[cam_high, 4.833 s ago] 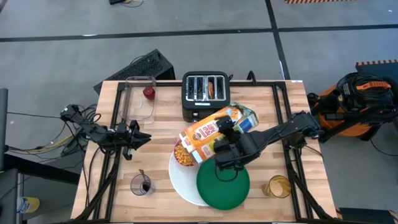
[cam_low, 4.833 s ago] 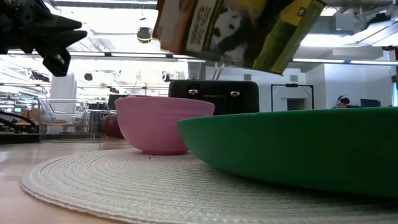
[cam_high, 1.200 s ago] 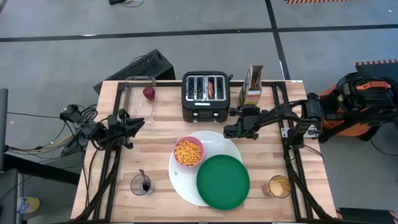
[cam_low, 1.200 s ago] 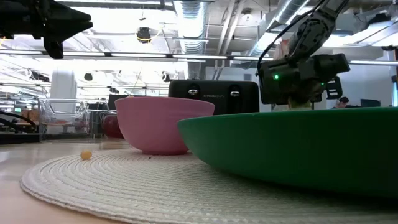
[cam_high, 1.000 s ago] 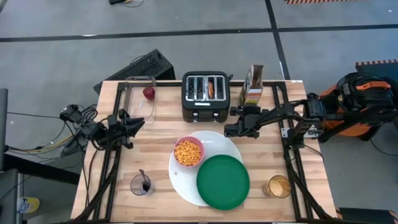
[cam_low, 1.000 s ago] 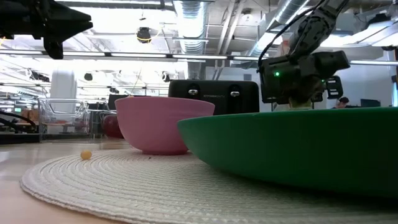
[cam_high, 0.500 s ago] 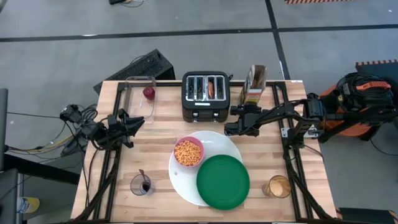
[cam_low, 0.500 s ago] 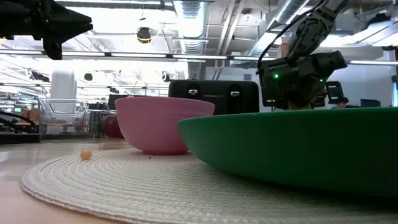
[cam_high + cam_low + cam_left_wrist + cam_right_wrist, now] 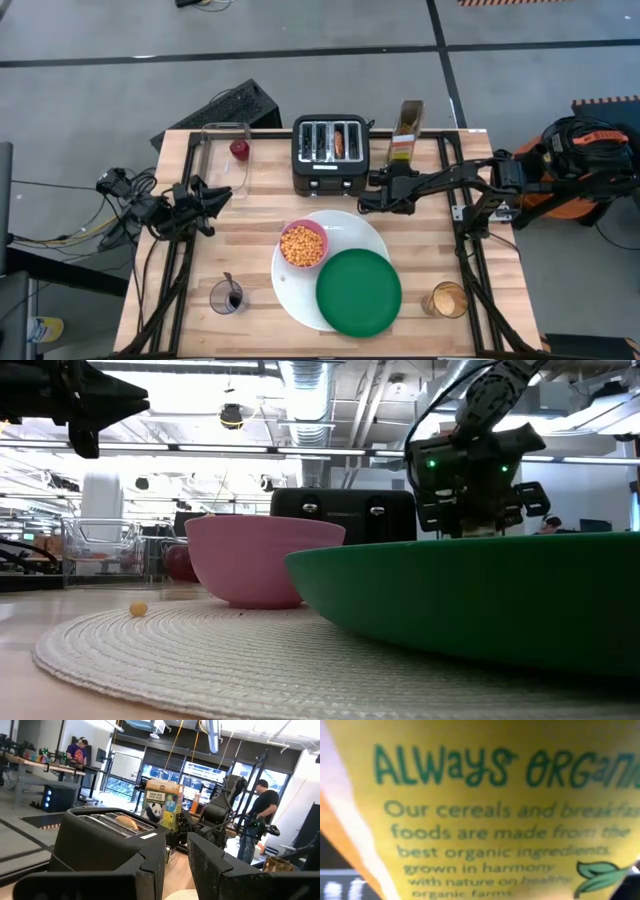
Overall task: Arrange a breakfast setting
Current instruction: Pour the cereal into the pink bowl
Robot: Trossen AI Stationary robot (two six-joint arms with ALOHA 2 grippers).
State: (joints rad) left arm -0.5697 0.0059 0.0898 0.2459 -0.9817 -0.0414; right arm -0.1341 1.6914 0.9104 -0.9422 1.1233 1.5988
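Right gripper [image 9: 372, 201] seen near cereal box [image 9: 405, 131], jaw state indiscernible. Left gripper [image 9: 222, 196] parked beside container [image 9: 226, 160], fingers parted.

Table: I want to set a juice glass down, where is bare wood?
Bare: between toaster and pink bowl; between the white plate and spoon cup. Crowded: the back edge, with container, toaster, cereal box.

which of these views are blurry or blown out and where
Right wrist view: the yellow cereal box fills the frame, its print soft and out of focus. Low view: the near green plate looks blurred, and the ceiling lights behind are blown out. Left wrist view: the black toaster is fairly sharp, bright windows behind. High view: evenly lit, sharp across the wooden table.
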